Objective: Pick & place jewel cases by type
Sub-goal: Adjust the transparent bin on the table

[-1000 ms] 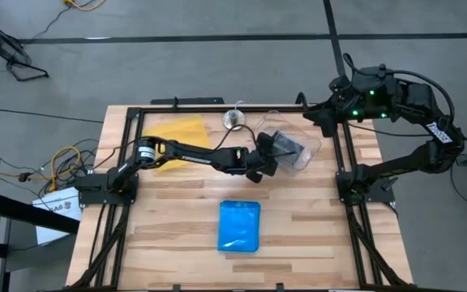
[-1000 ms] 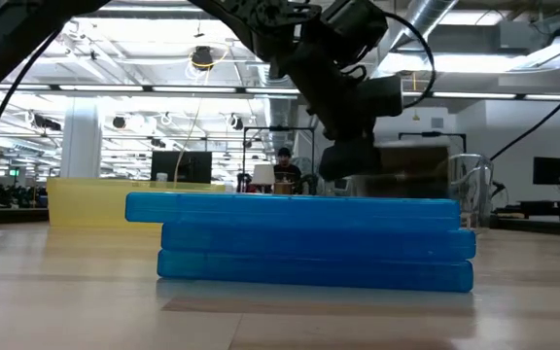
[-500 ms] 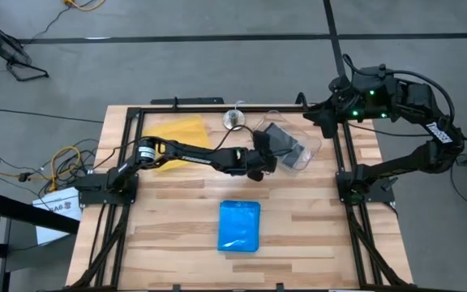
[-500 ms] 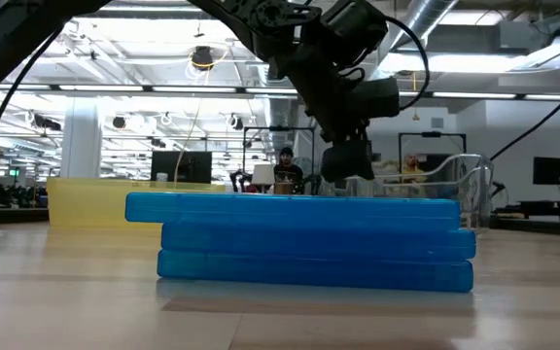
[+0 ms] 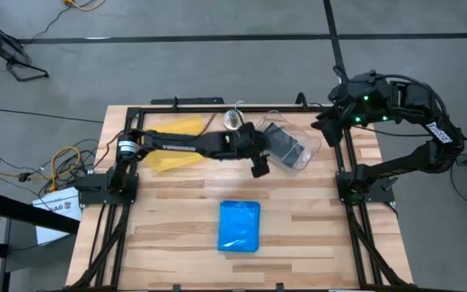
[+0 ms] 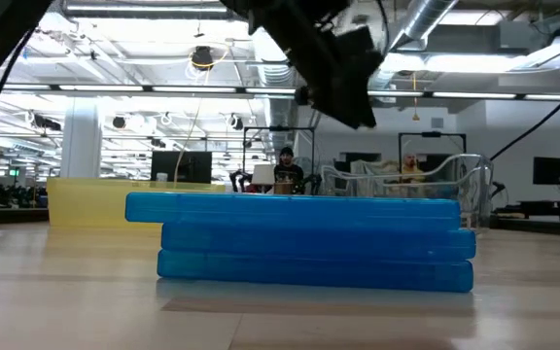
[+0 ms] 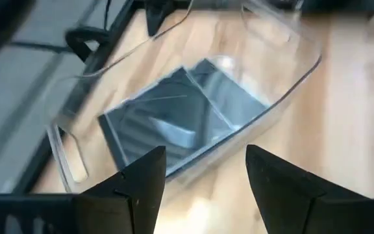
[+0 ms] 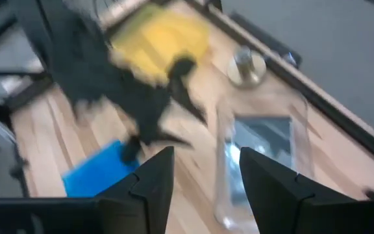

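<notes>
A stack of three blue jewel cases (image 5: 240, 225) (image 6: 309, 238) lies flat on the table near its front middle. Dark jewel cases (image 7: 174, 123) (image 5: 284, 144) lie in the clear tub (image 5: 302, 154) at the far right. My left gripper (image 5: 259, 166) (image 7: 203, 195) hangs open and empty above the table, just left of the tub. My right gripper (image 5: 321, 130) (image 8: 203, 162) is raised over the far right corner, also open and empty.
A yellow tray (image 5: 177, 134) (image 6: 86, 199) sits at the far left. A small round metal object (image 5: 233, 119) stands at the far edge between tray and tub. Bare wood lies to either side of the blue stack.
My left gripper has let go of a dark jewel case, which now lies in the tub. It has then risen, rolled its wrist and drawn back a little toward the table's left.
</notes>
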You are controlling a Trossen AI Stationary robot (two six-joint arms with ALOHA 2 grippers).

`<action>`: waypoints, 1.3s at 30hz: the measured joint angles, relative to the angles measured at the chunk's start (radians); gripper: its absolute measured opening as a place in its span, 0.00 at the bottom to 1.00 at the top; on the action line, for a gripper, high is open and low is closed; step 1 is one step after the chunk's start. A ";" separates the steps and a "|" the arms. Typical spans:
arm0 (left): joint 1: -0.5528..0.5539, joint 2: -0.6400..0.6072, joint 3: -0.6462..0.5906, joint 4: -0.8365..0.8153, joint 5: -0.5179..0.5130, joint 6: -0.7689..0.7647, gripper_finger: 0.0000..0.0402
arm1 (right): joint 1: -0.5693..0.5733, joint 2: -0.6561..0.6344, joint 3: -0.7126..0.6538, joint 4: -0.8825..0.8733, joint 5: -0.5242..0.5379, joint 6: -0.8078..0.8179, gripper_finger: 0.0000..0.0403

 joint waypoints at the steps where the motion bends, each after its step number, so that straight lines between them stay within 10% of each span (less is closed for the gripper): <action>1: 0.010 -0.013 0.000 -0.016 0.028 -0.032 0.51 | 0.000 0.000 0.000 -0.029 0.003 -0.005 0.40; 17: 0.097 -0.264 0.000 -0.199 0.077 -0.093 0.51 | 0.154 -0.029 -0.208 -0.159 0.018 -0.100 0.26; 28: 0.130 -0.345 0.000 -0.303 0.076 -0.100 0.51 | 0.258 0.071 -0.388 -0.130 0.163 -0.451 0.39; 39: 0.133 -0.350 0.000 -0.421 0.068 -0.106 0.51 | 0.249 0.207 -0.492 -0.089 0.080 -0.562 0.54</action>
